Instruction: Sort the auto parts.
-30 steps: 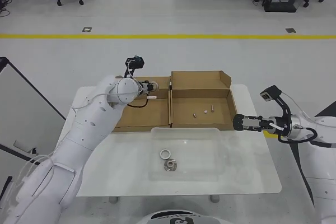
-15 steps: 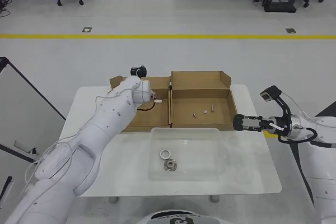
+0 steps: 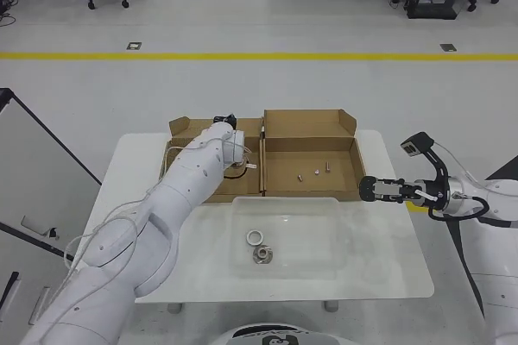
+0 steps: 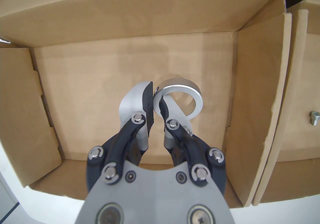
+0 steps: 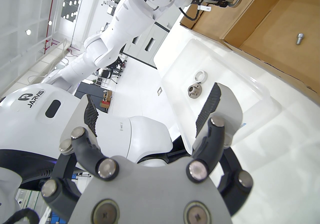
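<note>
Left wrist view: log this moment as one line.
left pincer: shut on ring | ring: above box floor | right pincer: open, empty | tray: flange, collar inside

Left pincer (image 4: 154,99) clamped, right pincer (image 5: 152,94) spread wide

You can see the left arm (image 3: 183,197) has swung in over the table: a second ago it lay along the outer side of the left cardboard box (image 4: 100,79), and now it stretches slantwise across that box. The left gripper (image 4: 156,107), pinching the ring (image 4: 181,89), has come forward and closer to the wall shared with the right box (image 3: 311,142)
</note>
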Available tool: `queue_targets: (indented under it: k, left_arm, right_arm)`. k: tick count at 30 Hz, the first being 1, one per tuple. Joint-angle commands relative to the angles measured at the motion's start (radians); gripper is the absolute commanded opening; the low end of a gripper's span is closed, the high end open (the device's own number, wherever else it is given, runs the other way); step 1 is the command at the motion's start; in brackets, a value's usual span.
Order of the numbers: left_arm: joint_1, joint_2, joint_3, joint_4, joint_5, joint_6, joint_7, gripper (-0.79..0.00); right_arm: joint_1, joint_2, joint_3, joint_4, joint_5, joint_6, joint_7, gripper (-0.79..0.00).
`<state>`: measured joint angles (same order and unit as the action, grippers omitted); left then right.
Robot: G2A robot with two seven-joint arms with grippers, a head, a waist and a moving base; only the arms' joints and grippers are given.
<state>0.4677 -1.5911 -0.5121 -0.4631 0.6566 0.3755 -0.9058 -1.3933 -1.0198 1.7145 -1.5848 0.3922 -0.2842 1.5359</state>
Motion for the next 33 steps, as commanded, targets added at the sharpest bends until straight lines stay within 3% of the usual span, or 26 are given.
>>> queue_targets:
  k: [1,9,10,11,13,15,16,17,26,33]
  left_arm:
    - [-0.005,-0.014,0.005,0.028,-0.003,-0.022,-0.011,-0.785]
    - [-0.022,-0.058,0.024,0.110,0.021,-0.049,-0.035,-0.763]
    - [-0.025,-0.062,0.024,0.118,0.020,-0.054,-0.036,-0.696]
    - [-0.027,-0.066,0.023,0.126,0.020,-0.058,-0.037,-0.551]
    - [-0.031,-0.074,0.022,0.141,0.017,-0.072,-0.041,-0.413]
    - [-0.034,-0.080,0.020,0.155,0.016,-0.082,-0.040,-0.194]
    - [-0.038,-0.083,0.018,0.161,0.014,-0.088,-0.041,-0.046]
    - [-0.042,-0.085,0.016,0.169,0.012,-0.094,-0.042,0.000]
    - [-0.078,-0.090,-0.019,0.212,-0.020,-0.146,-0.008,0.000]
    - [-0.112,-0.062,-0.069,0.211,-0.060,-0.283,0.089,0.000]
  right_arm:
    - [0.000,0.000,0.000,0.000,0.000,0.000,0.000,0.000]
    - [0.000,0.000,0.000,0.000,0.000,0.000,0.000,0.000]
    - [0.000,0.000,0.000,0.000,0.000,0.000,0.000,0.000]
    - [0.000,0.000,0.000,0.000,0.000,0.000,0.000,0.000]
    - [0.000,0.000,0.000,0.000,0.000,0.000,0.000,0.000]
    - [0.000,0.000,0.000,0.000,0.000,0.000,0.000,0.000]
    - [0.000,0.000,0.000,0.000,0.000,0.000,0.000,0.000]
    - [0.000,0.000,0.000,0.000,0.000,0.000,0.000,0.000]
    - [0.000,0.000,0.000,0.000,0.000,0.000,0.000,0.000]
    - [0.000,0.000,0.000,0.000,0.000,0.000,0.000,0.000]
